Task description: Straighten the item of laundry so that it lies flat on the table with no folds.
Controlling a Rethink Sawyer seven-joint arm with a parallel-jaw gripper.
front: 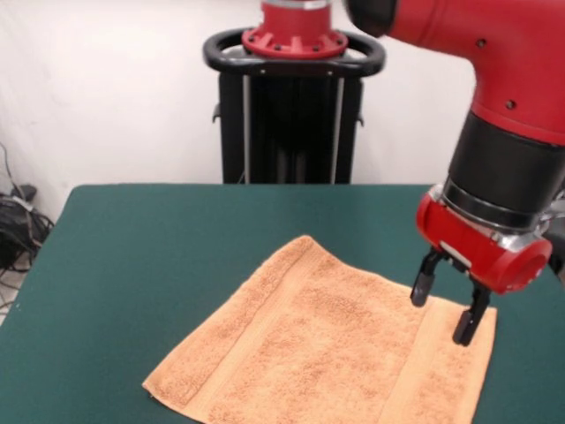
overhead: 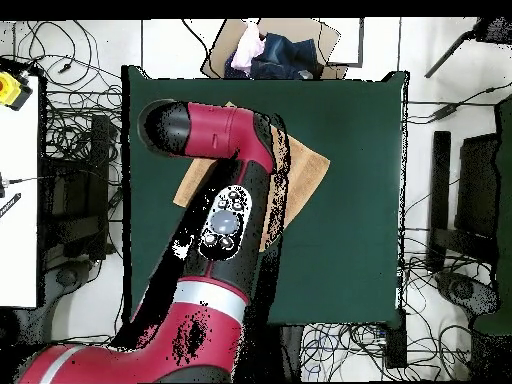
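You are looking at a red and black robot arm [front: 494, 115] that comes down from the picture's upper right in the front view, its thick black wrist band and red end cap tilted down toward the table. The gripper [front: 447, 306] hangs below that cap with its two dark fingers [front: 423, 284] spread apart and nothing between them; they show against the cloth, nearer the front camera than its far right corner, though you cannot tell whether the tips touch it.

The small rectangular light orange-tan terry-cloth towel [front: 331, 349] lies spread on the large dark green felt-topped table [front: 159, 256], toward the table's near edge and right of its middle. It is turned at an angle, one corner pointing at the far edge, and its flat woven bands run along both short ends. The visible surface looks largely flat, with a slight lift along the near left edge.

The overhead view adds what the front view lacks: the whole table [overhead: 350, 200] and tangled cables [overhead: 75, 150] on the floor around it. There the arm [overhead: 225, 210] crosses the table and covers most of the towel [overhead: 305, 170], so only its edges show on either side, and the gripper is hidden beneath the arm.
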